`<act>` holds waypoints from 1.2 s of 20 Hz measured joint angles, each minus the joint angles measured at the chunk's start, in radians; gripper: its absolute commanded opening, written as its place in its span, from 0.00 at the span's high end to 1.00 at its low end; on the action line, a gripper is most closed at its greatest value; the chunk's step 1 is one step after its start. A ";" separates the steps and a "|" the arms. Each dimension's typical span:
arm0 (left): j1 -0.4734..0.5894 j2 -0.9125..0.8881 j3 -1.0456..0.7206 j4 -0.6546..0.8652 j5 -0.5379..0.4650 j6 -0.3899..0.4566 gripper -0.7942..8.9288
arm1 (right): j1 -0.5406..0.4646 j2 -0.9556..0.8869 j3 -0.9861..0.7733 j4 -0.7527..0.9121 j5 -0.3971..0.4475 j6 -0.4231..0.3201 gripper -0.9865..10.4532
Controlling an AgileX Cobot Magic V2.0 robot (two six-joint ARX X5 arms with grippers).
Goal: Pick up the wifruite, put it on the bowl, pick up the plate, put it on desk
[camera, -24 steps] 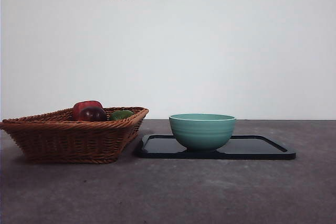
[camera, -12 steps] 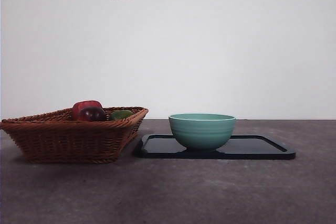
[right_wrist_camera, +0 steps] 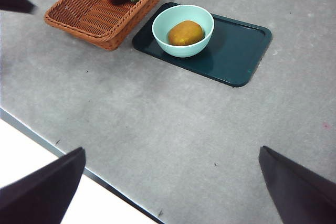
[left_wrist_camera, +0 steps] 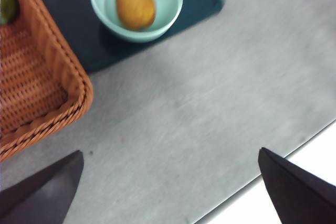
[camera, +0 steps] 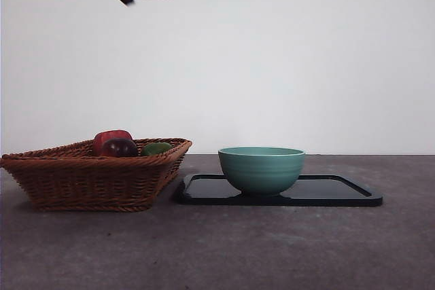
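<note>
The jaws of both grippers stand wide apart and hold nothing. The left gripper (left_wrist_camera: 168,182) hangs high above the desk (left_wrist_camera: 199,119), near the wicker basket (left_wrist_camera: 31,77); in the front view it shows only as a dark tip at the top. The right gripper (right_wrist_camera: 170,182) waits high over the near edge of the desk. The wifruite (right_wrist_camera: 186,33) lies inside the bowl (right_wrist_camera: 182,30), and the bowl stands on the dark tray (right_wrist_camera: 236,51), just beside the basket. So I judge the first step is only beginning. The next move calls for the left gripper to come down over the bowl and close on the wifruite.
</note>
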 measured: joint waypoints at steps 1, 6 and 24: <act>0.007 0.046 0.035 -0.018 0.008 0.013 0.37 | 0.000 0.000 0.000 0.000 0.000 0.000 0.32; 0.050 0.278 0.213 -0.068 0.023 0.097 0.37 | 0.000 0.000 0.000 0.000 0.000 0.000 0.32; 0.177 0.866 0.757 -0.058 0.024 0.235 0.37 | 0.000 0.000 0.000 0.000 -0.002 0.000 0.32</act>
